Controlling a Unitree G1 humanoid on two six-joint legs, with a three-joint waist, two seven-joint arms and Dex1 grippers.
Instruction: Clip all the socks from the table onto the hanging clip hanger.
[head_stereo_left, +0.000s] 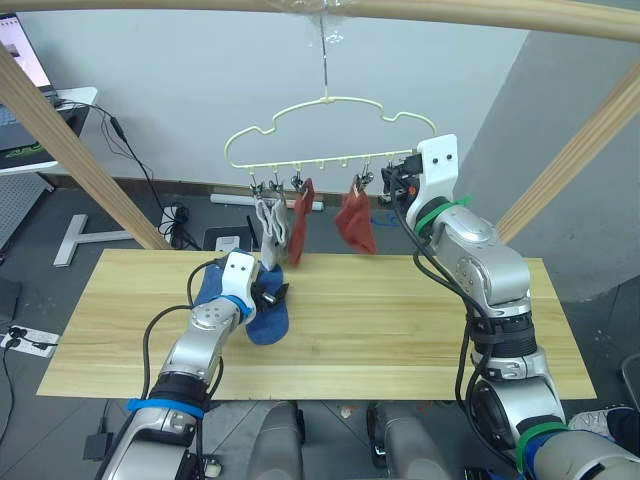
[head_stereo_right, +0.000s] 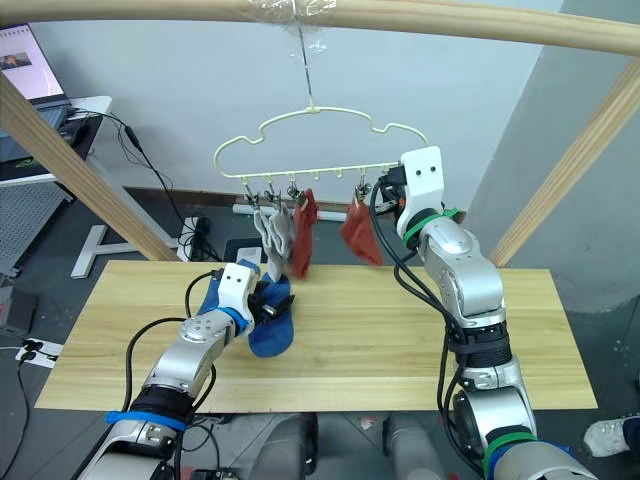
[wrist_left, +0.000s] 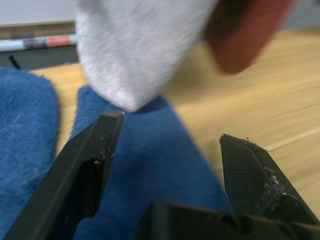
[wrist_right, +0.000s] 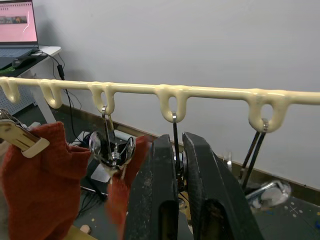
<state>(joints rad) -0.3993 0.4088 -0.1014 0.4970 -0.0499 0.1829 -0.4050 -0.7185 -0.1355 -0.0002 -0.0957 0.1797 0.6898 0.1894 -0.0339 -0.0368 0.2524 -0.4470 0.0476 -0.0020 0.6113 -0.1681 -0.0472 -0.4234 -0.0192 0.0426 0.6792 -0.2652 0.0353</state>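
A spare clip (wrist_right: 176, 162) on the clip hanger (head_stereo_left: 330, 105) is pinched by the right end effector (wrist_right: 177, 150), readied for a blue sock (head_stereo_left: 268, 318) beneath the wide-spread left end effector (head_stereo_left: 272, 293).

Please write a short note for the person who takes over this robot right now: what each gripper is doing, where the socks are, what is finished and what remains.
Left gripper: open, low over the blue socks on the table, holding nothing.
Right gripper: raised at the clip hanger, fingers shut on a metal clip under the bar.
Done: two light grey socks and two rust red socks hang from the clips.
Left: both blue socks lie side by side on the table near its far left part; they must be lifted and clipped on.
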